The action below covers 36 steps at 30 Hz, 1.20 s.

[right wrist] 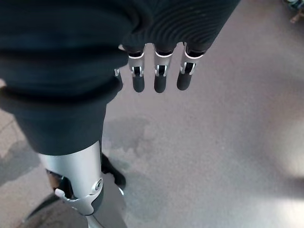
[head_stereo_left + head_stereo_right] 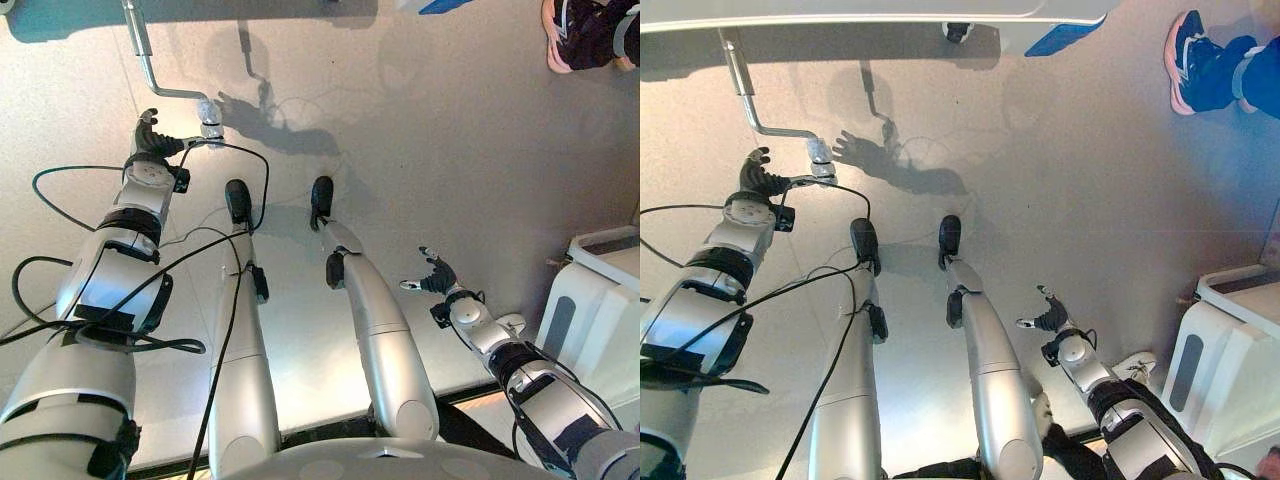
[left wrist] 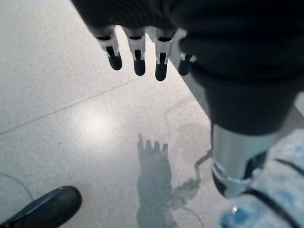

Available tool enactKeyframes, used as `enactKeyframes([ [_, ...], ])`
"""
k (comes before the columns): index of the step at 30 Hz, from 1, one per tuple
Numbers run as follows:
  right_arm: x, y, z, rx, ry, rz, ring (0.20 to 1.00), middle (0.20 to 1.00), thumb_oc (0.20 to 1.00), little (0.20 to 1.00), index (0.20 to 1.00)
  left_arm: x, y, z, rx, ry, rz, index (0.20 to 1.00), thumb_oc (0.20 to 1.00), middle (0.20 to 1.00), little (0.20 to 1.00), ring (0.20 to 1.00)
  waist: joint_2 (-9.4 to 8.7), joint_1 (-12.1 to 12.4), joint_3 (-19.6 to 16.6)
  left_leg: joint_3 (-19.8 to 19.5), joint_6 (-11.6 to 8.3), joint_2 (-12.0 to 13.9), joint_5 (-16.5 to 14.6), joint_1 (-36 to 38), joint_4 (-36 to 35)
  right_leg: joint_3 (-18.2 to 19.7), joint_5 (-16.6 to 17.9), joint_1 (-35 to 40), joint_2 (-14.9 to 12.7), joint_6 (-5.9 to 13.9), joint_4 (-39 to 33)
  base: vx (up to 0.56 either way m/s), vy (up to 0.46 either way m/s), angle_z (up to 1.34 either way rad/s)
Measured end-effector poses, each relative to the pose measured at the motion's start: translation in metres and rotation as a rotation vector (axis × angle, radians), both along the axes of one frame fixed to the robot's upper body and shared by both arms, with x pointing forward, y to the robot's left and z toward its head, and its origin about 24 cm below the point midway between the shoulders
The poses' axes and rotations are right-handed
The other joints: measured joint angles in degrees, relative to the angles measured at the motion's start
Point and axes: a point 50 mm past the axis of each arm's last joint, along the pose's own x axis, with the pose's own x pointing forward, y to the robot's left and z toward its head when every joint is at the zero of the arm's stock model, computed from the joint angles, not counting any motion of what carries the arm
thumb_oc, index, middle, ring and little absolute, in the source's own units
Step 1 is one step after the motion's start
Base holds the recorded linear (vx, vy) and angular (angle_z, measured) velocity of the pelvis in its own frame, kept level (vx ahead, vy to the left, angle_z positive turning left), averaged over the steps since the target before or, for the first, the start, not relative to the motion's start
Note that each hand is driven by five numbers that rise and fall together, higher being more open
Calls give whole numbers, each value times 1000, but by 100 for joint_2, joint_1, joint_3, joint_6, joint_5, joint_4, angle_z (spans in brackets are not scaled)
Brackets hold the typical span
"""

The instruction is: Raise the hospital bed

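**Our hand is at the crank, but no turning yet**

On the far left, our left hand (image 2: pixel 148 135) reaches out beside the bent silver metal crank handle (image 2: pixel 172 92) of the hospital bed (image 2: pixel 860 10). Our fingers are straight and loose and hold nothing. We think the grabbing and the turning are still to do. The crank's long rod runs from the bed's edge toward us, then bends right to its grip, just beside our fingertips. Near right, our right hand (image 2: pixel 436 276) hangs with fingers spread.

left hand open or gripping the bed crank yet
Open: the left hand has straight fingers over bare floor, just beside the crank handle, not around it.
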Motion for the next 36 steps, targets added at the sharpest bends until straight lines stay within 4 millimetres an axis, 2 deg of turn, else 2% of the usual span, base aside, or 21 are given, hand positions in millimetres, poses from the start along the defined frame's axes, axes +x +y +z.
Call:
enactKeyframes([
  [8, 0, 3, -1, 5, 3, 10, 1000, 1000, 1000, 1000, 1000, 4, -14, -8, 29, 33, -51, 1000, 1000, 1000, 1000, 1000, 0, 4, 0, 4, 3, -21, 1, 6, 30, 12, 29, 2, -1, -33, 11, 0, 0, 0],
  [15, 0, 4, -2, -3, 9, 22, 1000, 1000, 1000, 1000, 1000, 5, -20, -12, 21, 46, -76, 1000, 1000, 1000, 1000, 1000, -3, 14, -2, 42, -5, -11, -9, 20, 70, 75, 50, 10, 21, -4, -9, 25, 12, -3],
  [20, 4, 7, 2, -6, -3, 35, 1000, 1000, 1000, 1000, 1000, 9, -39, -16, 20, 39, -158, 1000, 1000, 1000, 1000, 1000, -2, 35, -3, 90, -1, -4, -19, 136, 86, 115, 70, 118, 21, 14, -5, 8, 11, -3],
  [22, 4, 7, 1, -9, 2, 36, 1000, 1000, 1000, 1000, 1000, 9, -46, -23, 20, 53, -189, 1000, 1000, 1000, 1000, 1000, -5, 84, -5, 94, 11, -5, -2, 181, 82, 103, 91, 156, 25, 8, -5, 0, 0, 0],
  [25, 3, 5, 0, -16, 12, 31, 1000, 1000, 1000, 1000, 1000, 11, -55, -23, 5, 37, -225, 1000, 1000, 1000, 1000, 1000, -3, 192, -7, 110, -17, -7, -24, 201, 83, 116, 85, 156, 17, 8, 20, 21, 6, 0],
  [29, 2, 4, -2, -22, 21, 26, 1000, 1000, 1000, 1000, 1000, 9, -58, -27, -17, 35, -244, 1000, 1000, 1000, 1000, 1000, -1, 320, -8, 116, 13, -20, 23, 205, 57, 93, 101, 145, 0, 3, 40, -31, 10, 2],
  [36, 1, 3, -3, -30, 26, 28, 1000, 1000, 1000, 1000, 1000, 8, -60, -29, -6, 48, -270, 1000, 1000, 1000, 1000, 1000, 7, 373, -12, 113, 25, -32, 50, 204, 24, 97, 106, 150, -13, 3, 14, 16, 4, 1],
])
